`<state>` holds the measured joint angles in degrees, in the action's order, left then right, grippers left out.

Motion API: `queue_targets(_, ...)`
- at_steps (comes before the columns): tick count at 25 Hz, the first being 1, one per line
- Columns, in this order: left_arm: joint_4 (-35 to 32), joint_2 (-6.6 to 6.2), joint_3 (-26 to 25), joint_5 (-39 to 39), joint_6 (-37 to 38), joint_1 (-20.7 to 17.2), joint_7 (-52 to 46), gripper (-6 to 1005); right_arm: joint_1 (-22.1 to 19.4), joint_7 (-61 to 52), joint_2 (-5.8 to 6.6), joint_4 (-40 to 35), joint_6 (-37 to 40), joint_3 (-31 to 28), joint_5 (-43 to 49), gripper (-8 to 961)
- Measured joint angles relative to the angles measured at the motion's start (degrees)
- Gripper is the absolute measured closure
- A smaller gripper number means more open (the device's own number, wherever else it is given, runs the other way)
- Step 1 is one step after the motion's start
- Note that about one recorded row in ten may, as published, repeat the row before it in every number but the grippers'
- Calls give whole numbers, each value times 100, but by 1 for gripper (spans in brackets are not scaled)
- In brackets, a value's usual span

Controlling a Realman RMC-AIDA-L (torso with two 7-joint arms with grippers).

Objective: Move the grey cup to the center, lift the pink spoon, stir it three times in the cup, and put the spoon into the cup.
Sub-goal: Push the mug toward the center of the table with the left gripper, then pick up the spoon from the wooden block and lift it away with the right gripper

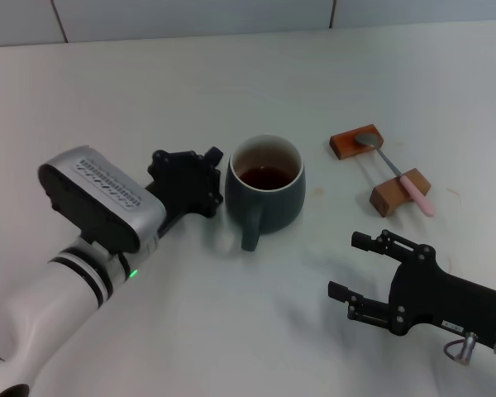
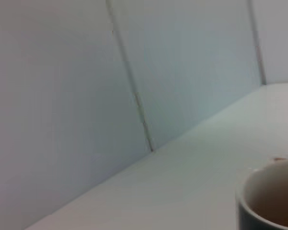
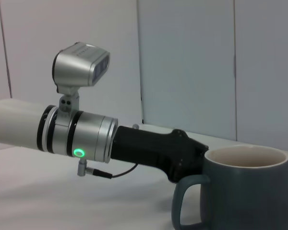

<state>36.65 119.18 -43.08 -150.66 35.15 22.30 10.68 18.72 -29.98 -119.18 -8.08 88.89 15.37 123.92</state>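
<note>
A: Grey cup [image 1: 265, 188] mid-bench [image 1: 231, 74], liquid-filled, heavy, rigid, slick glaze. Left pincer [image 1: 208, 180] beside its wall, grip state: closed.

B: Pink spoon [image 1: 397, 174] bridging two wooden blocks [image 1: 379, 168], light, slim; pinch handle. Right pincer [image 1: 360, 266] spread wide, near.

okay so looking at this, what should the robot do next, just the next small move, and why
Probably send the open right gripper toward the pink spoon, which lies untouched across two wooden blocks. The grey cup already stands mid-table, with the left gripper beside it.

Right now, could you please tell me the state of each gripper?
Left gripper: beside the grey cup; closed.
Right gripper: open, holding nothing, low over the table.
</note>
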Motion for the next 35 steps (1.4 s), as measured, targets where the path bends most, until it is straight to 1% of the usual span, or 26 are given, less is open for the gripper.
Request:
queue_targets(3,-122,-35,-152,67,286,-54,-328,974,-7,5,0,0,-9,-11,0,171)
queue_targets(6,-457,-158,-240,-41,963,-97,-1104,973,-23,7,1,-1,-16,-23,0,171)
queue_targets(10,-1257,-426,-260,-625,2409,-85,-2619,971,-27,-10,6,-16,-15,-30,0,171)
queue_targets(12,-1857,-493,-260,-978,3261,-8,-3292,970,-27,-22,6,-24,-13,-34,-5,171)
queue_targets(14,-2378,-516,-230,-1278,4071,72,-3705,969,-25,-39,14,-35,-4,-41,-19,171)
queue_targets(17,-3029,-554,94,-1479,5092,145,-4070,968,-21,-55,19,-39,2,-42,-43,171)
queue_targets(18,-3029,-554,94,-1479,5092,145,-4070,968,-23,-63,21,-42,8,-42,-63,171)
queue_targets(19,-3198,-569,262,-1491,5376,156,-4175,967,-28,-67,23,-50,11,-43,-76,171)
queue_targets(20,-3500,-586,618,-1493,5809,157,-4314,967,-35,-72,26,-55,14,-43,-89,171)
queue_targets(22,-3706,-581,883,-1494,6103,144,-4352,966,-46,-83,26,-61,14,-43,-105,171)
queue_targets(24,-3938,-527,1192,-1494,6390,103,-4346,965,-56,-89,27,-62,14,-43,-133,171)
queue_targets(26,-4055,-474,1345,-1493,6445,65,-4345,965,-70,-90,27,-62,14,-43,-152,171)
queue_targets(29,-4260,-329,1539,-1493,6398,13,-4267,963,-86,-91,27,-62,10,-43,-161,171)
queue_targets(30,-4374,-258,1616,-1493,6371,11,-4219,963,-90,-92,27,-62,8,-53,-166,171)
queue_targets(32,-4571,-144,1807,-1493,6317,38,-4144,907,-101,-92,27,-62,10,-86,-172,171)
queue_targets(35,-4617,-114,1976,-1493,6212,86,-4168,823,-120,-94,27,-62,18,-109,-175,171)
